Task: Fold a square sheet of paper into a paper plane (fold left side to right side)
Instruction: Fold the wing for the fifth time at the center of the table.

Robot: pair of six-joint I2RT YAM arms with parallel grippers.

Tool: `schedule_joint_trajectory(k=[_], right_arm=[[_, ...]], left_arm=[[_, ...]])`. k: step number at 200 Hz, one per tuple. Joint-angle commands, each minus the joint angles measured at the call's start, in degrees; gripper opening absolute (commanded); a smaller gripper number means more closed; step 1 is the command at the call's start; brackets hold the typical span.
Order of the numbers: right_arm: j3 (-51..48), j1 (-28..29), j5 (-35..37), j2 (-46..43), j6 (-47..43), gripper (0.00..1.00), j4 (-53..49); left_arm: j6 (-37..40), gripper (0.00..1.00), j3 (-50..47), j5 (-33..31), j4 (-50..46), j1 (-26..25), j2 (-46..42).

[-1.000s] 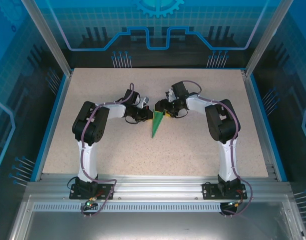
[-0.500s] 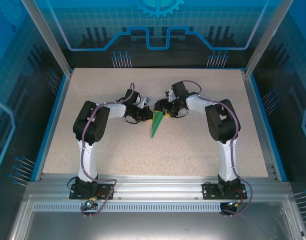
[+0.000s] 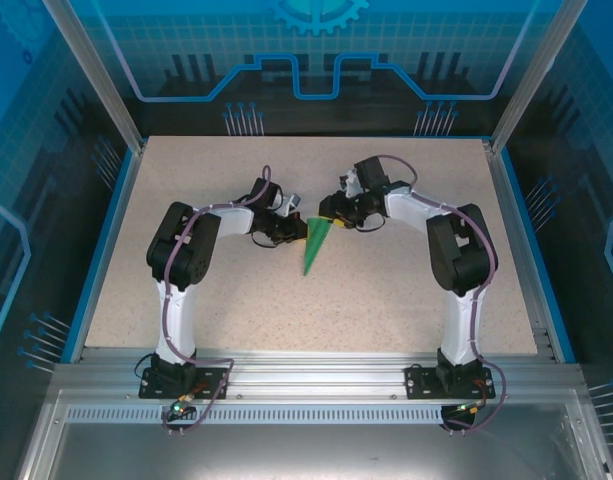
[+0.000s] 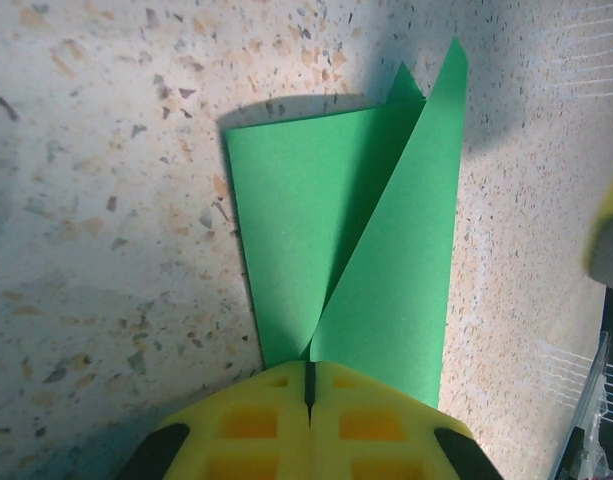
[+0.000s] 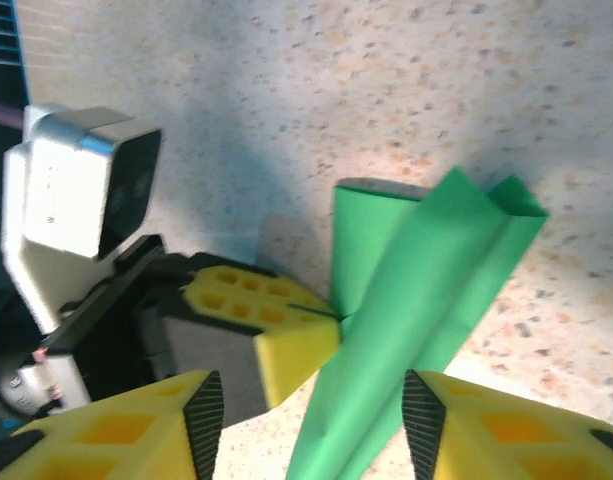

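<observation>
Creased bright-green paper plane [image 3: 313, 250], a slim pointed dart, lies mid-table on the speckled beige tabletop [image 3: 386, 290], its tip toward the arm bases. The left gripper [image 4: 309, 375] has its yellow fingers pressed together on the paper's edge near the wide end. The right gripper [image 5: 311, 405] stands partly open, above the paper, nothing between its fingers.

Slim bright-green paper plane [image 3: 313, 247] lies creased, tip pointing nearward.
</observation>
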Motion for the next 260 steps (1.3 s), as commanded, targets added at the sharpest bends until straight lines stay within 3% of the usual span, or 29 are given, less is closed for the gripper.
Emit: schedule_joint_trajectory(k=[1,151,260], right_arm=[[0.0,1.3,-1.8,0.8,1.8,0.32,0.1],[4.2,3.0,0.7,7.5,-0.9,0.28,-5.4],[5.4,3.0,1.3,9.0,-2.2,0.28,-6.6]], left_arm=[[1.6,0.00,0.7,-0.8,-2.6,-1.3,2.1],[1.6,0.00,0.9,-1.3,-2.9,-1.4,2.2],[1.1,0.00,0.6,-5.3,-3.4,-1.4,2.6]])
